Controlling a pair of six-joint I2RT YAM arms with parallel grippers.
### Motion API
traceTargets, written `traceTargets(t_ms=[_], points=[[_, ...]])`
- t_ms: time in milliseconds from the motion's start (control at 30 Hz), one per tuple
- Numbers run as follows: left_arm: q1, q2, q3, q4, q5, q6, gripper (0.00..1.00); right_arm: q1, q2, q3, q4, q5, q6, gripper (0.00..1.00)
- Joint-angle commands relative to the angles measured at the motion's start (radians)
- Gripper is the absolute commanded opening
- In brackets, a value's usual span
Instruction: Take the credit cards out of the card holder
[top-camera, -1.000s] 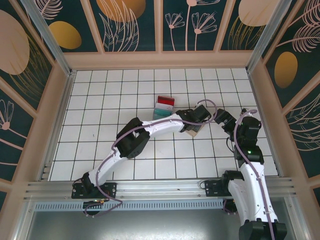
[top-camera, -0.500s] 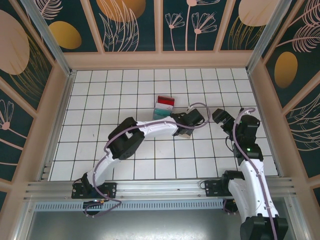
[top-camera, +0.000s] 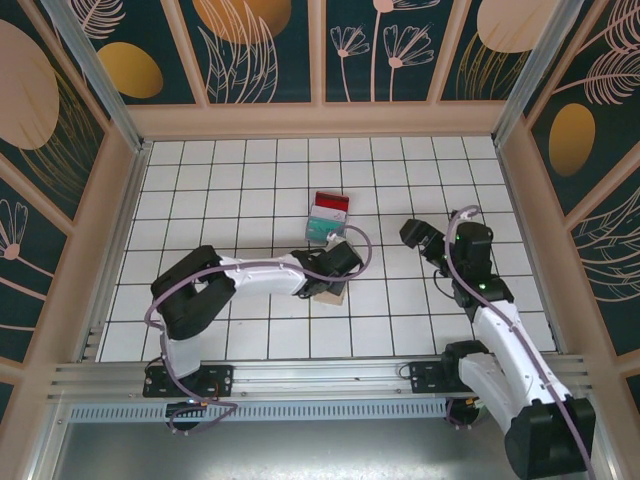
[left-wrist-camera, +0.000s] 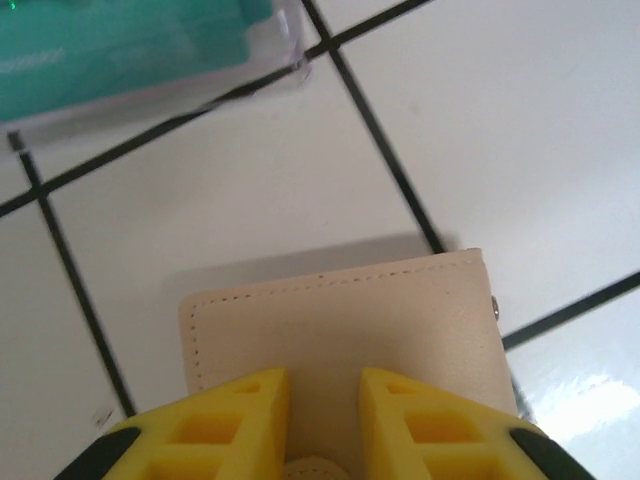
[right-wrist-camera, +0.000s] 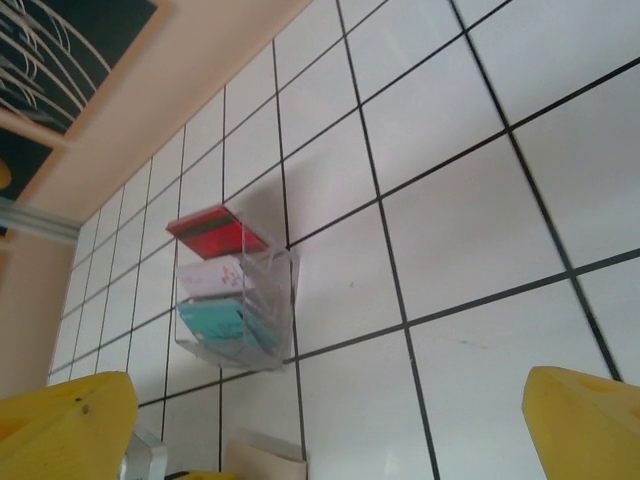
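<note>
The card holder (left-wrist-camera: 340, 320) is a closed tan wallet, lying flat on the tiles just in front of a clear stand (top-camera: 328, 216). My left gripper (left-wrist-camera: 325, 390) is over it, its yellow fingers (left-wrist-camera: 225, 425) close together with the holder's small tan tab between them. In the top view this gripper (top-camera: 336, 272) covers most of the holder (top-camera: 334, 294). The credit cards stand in the clear stand: red (right-wrist-camera: 205, 228), whitish (right-wrist-camera: 215, 275) and teal (right-wrist-camera: 215, 325). My right gripper (top-camera: 413, 236) is open to the right of the stand, with nothing in it.
Wooden walls (top-camera: 320, 120) enclose the white tiled floor (top-camera: 220, 200). The clear stand's teal card (left-wrist-camera: 120, 50) is close ahead of the left gripper. A metal rail (top-camera: 320, 378) runs along the near edge by the arm bases.
My left arm has pulled back to the left and toward the near side, and the tan card holder came with it. The right gripper has shifted left and stays open.
</note>
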Motion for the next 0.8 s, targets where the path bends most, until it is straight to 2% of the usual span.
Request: traceTargets(t_ms=[0, 100, 400, 567, 767], points=[[0.003, -0.052, -0.035, -0.068, 0.029, -0.073, 0.36, 0.053, 0.027, 0.041, 0.052, 0.037, 0.002, 0.99], [0.003, -0.106, -0.029, -0.097, 0.040, -0.116, 0.45, 0.112, 0.054, 0.050, 0.051, 0.055, 0.002, 0.99], [0.003, -0.124, -0.051, -0.149, 0.070, -0.192, 0.40, 0.280, 0.052, 0.025, 0.026, 0.099, 0.011, 0.99], [0.004, -0.081, -0.041, -0.152, 0.084, -0.173, 0.40, 0.308, 0.050, 0.007, 0.044, 0.110, 0.029, 0.99], [0.004, -0.045, -0.022, -0.148, 0.085, -0.150, 0.45, 0.317, 0.050, 0.009, 0.038, 0.126, 0.029, 0.99]])
